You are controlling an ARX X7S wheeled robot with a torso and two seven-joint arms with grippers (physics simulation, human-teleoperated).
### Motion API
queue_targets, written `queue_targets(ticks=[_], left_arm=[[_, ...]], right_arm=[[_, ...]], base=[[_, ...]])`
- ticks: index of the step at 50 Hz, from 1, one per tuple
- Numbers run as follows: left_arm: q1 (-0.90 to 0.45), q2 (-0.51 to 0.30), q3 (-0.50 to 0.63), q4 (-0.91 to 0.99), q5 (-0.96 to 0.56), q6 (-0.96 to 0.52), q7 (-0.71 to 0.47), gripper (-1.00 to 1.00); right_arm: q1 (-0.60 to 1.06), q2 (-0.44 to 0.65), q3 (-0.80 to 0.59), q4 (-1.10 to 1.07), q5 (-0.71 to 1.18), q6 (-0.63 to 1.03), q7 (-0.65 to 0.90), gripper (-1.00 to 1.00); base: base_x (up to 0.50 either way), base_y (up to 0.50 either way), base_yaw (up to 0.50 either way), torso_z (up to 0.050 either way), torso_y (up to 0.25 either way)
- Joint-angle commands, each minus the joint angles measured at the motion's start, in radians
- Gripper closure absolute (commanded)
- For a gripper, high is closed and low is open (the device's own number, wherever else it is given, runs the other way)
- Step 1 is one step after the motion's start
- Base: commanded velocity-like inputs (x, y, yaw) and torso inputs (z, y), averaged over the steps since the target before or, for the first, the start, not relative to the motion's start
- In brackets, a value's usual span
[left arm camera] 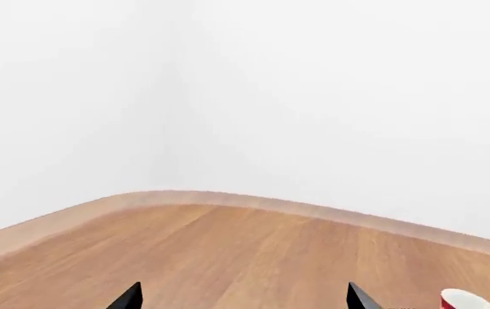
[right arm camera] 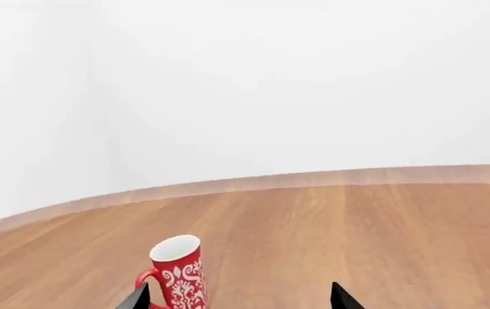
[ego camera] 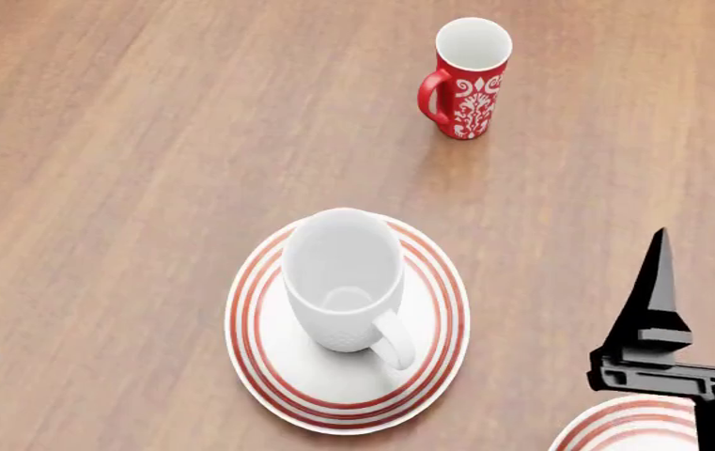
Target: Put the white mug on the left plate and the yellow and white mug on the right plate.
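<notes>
Your right pincer is nearest to you, its black fingers spread apart with nothing between them. Just beside and partly under it lies the right plate, of which only an edge shows. Your left pincer is also released, holding nothing. Between your two pincers, the white mug stands upright on the left plate. Farther ahead of the right pincer, well apart, stands the red mug on the wooden table. You cannot see the yellow and white mug.
</notes>
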Motion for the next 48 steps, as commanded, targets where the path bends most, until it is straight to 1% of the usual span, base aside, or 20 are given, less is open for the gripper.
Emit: queue_targets(ticks=[1, 6, 11, 13, 18, 21, 25, 27, 28, 30, 37, 43, 48], left_arm=[[-0.32, -0.03, 0.083, -0.053, -0.084, -0.219, 0.027, -1.0], [-0.404, -0.036, 0.084, -0.019, -0.119, -0.282, 0.004, -1.0], [-0.446, -0.035, 0.071, 0.006, -0.147, -0.317, -0.027, -1.0], [-0.462, -0.033, 0.067, 0.016, -0.159, -0.331, -0.039, -1.0], [-0.499, -0.032, 0.019, 0.06, -0.244, -0.35, -0.067, -1.0], [-0.507, -0.03, 0.02, 0.061, -0.245, -0.352, -0.072, -1.0], [-0.515, -0.029, 0.034, 0.061, -0.24, -0.356, -0.069, -1.0], [-0.516, -0.031, 0.031, 0.066, -0.248, -0.357, -0.069, -1.0], [-0.515, -0.033, 0.027, 0.072, -0.254, -0.355, -0.068, -1.0], [-0.515, -0.037, 0.025, 0.086, -0.262, -0.354, -0.066, -1.0], [-0.516, -0.049, 0.013, 0.099, -0.278, -0.356, -0.07, -1.0], [-0.517, -0.05, 0.013, 0.096, -0.279, -0.356, -0.073, -1.0], [-0.514, -0.047, 0.025, 0.09, -0.266, -0.351, -0.068, -1.0]], right_arm=[[0.028, -0.015, -0.033, -0.076, 0.028, 0.038, 0.031, -1.0], [-0.007, 0.0, -0.023, -0.196, 0.064, 0.087, 0.059, -1.0], [-0.042, 0.008, 0.002, -0.305, 0.101, 0.114, 0.09, -1.0], [-0.056, 0.01, 0.024, -0.365, 0.18, 0.144, 0.097, -1.0], [-0.099, 0.023, 0.044, -0.493, 0.221, 0.166, 0.125, -1.0], [-0.114, 0.02, 0.05, -0.512, 0.216, 0.153, 0.126, -1.0], [-0.131, -0.017, 0.055, -0.509, 0.152, 0.06, 0.106, -1.0], [-0.144, -0.022, 0.054, -0.516, 0.146, 0.046, 0.099, -1.0], [-0.157, -0.027, 0.038, -0.519, 0.094, 0.015, 0.086, -1.0], [-0.179, -0.041, 0.025, -0.535, 0.063, -0.032, 0.064, -1.0], [-0.201, -0.043, 0.032, -0.578, 0.091, -0.048, 0.069, -1.0], [-0.206, -0.045, 0.031, -0.561, 0.104, -0.066, 0.058, -1.0], [-0.223, -0.059, 0.031, -0.518, 0.091, -0.113, 0.032, -1.0]], base=[[0.0, 0.0, 0.0, 0.0, 0.0], [0.0, 0.0, 0.0, 0.0, 0.0], [0.0, 0.0, 0.0, 0.0, 0.0], [0.0, 0.0, 0.0, 0.0, 0.0], [0.0, 0.0, 0.0, 0.0, 0.0], [0.0, 0.0, 0.0, 0.0, 0.0], [0.0, 0.0, 0.0, 0.0, 0.0], [0.0, 0.0, 0.0, 0.0, 0.0], [0.0, 0.0, 0.0, 0.0, 0.0], [0.0, 0.0, 0.0, 0.0, 0.0], [0.0, 0.0, 0.0, 0.0, 0.0], [0.0, 0.0, 0.0, 0.0, 0.0], [0.0, 0.0, 0.0, 0.0, 0.0]])
